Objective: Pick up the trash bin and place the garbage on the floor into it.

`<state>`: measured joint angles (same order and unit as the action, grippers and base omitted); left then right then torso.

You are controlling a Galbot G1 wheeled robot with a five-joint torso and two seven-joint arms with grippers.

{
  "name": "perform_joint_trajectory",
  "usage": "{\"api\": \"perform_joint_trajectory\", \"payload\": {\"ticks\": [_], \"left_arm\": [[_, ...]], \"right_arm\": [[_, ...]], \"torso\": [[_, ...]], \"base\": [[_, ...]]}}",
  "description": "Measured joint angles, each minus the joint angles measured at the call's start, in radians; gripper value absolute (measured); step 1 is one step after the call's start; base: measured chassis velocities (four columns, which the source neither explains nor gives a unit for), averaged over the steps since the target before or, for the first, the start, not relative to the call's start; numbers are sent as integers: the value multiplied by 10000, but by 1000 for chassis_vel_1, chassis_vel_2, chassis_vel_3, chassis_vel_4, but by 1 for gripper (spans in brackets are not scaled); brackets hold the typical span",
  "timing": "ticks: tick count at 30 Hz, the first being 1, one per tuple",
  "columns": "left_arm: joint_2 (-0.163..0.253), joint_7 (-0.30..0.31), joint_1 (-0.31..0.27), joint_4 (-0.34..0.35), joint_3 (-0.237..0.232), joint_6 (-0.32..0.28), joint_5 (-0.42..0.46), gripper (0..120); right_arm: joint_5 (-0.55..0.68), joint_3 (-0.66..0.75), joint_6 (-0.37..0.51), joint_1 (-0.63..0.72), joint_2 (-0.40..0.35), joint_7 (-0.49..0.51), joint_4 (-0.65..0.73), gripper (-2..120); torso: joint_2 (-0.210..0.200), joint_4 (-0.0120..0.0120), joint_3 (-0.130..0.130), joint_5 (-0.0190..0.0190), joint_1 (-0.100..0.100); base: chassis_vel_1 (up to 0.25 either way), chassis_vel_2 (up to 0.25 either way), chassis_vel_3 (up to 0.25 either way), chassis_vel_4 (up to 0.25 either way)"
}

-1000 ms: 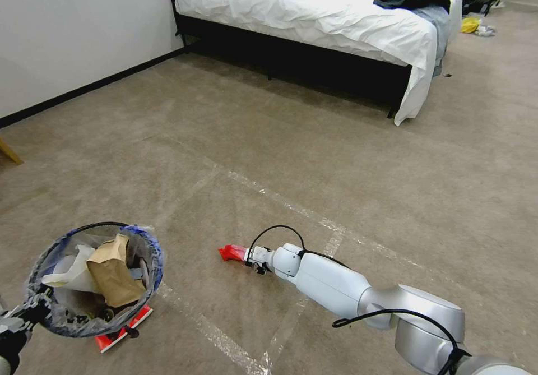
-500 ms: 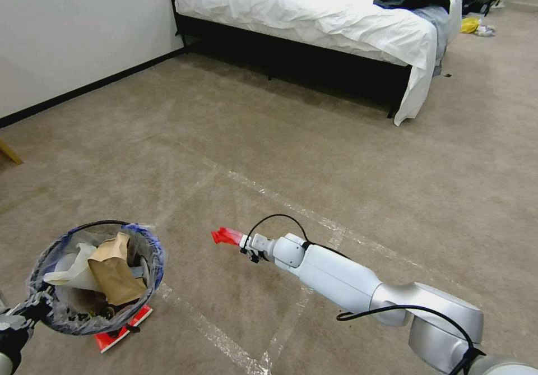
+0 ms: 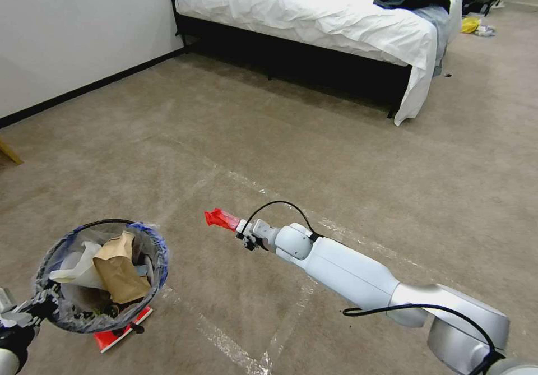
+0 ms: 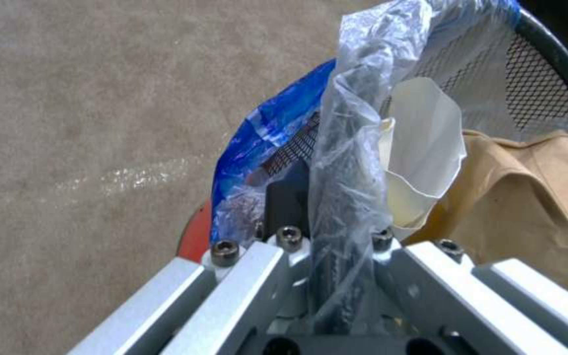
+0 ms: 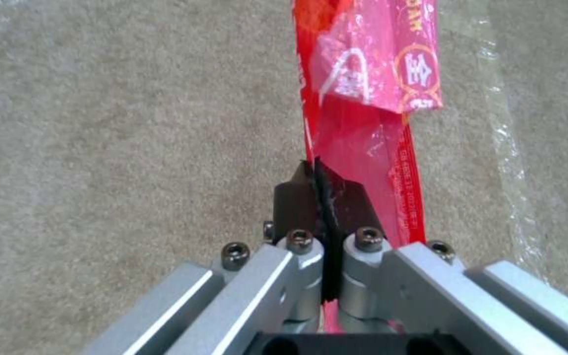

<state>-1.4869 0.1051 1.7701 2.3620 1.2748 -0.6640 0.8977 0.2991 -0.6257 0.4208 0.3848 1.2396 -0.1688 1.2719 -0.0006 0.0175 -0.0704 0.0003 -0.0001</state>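
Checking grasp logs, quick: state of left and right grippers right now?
Left gripper: shut on the trash bin rim and liner.
Right gripper: shut on a red wrapper, held above the floor.

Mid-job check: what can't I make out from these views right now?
- Bottom of the trash bin: head view, hidden under brown paper and white paper.
- Red item on the floor: head view, mostly covered by the bin.
- Left gripper pads: left wrist view, wrapped in the liner.
- Red wrapper in the right gripper: right wrist view, top cut off by the edge.
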Motion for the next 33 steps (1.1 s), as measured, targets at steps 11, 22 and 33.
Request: {"api": "perform_joint_trajectory", "payload": {"ticks": [11,22,33], "left_arm": [[123,0,-46,15,-127,-54,-6,1],[209,-9,-35,-1,-115,-58,4,1],[252,1,-64,-15,-81,-66,18,1]], "right_arm": [[789,1233,62,669,-1857,467,2852,0],[2629,2016,-416,354,-2141,1239,5759,0],[5981,1388,-1496,-716,-1013,2142,7291,0]], "torso": [[0,6,0,1,0],[0,0,0,0,0],[0,-1,0,-3,0]], "base": [[0,0,0,0],[0,0,0,0],[0,0,0,0]]}}
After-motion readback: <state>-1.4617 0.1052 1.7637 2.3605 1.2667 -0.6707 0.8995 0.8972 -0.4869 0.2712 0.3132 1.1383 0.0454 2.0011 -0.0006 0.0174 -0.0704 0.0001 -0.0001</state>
